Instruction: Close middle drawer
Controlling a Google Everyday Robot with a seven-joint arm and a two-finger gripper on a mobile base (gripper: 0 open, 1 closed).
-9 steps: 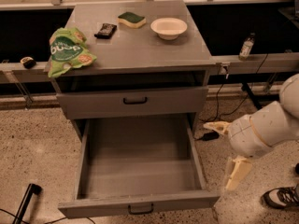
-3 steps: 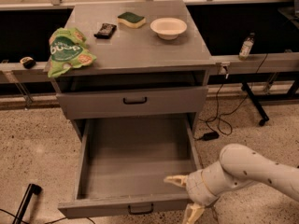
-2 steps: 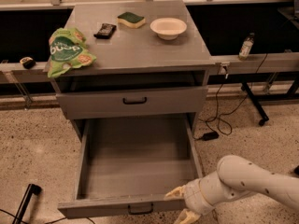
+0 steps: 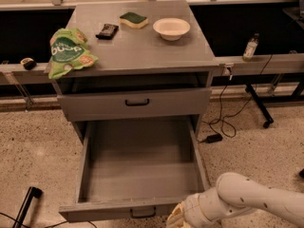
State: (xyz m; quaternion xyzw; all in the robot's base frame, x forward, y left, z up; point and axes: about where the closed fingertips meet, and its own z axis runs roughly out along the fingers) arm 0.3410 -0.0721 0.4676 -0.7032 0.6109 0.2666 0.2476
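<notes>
Pincer (image 4: 176, 217): low at the bottom of the view, out past the bench's front edge, nearer its front right corner; whether apart or together, cannot tell.
Middle drawer (image 4: 109, 209): pulled far out and empty, long axis running outward from the bench's front edge.
Relation: the drawer front's handle side is just beside the pincer; closing likely needs a push toward the bench's back edge.
Bench (image 4: 142, 51): grey top holding a green bag (image 4: 66, 51), a sponge (image 4: 134, 19) and a bowl (image 4: 171, 28).
Room: speckled floor (image 4: 33, 141), with cables (image 4: 228, 122) off the bench's right edge.

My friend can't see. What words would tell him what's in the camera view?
The middle drawer of a grey cabinet is pulled far out and empty. The robot's gripper sits low at the drawer's front right corner. On top lie a green chip bag, a sponge and a white bowl.
</notes>
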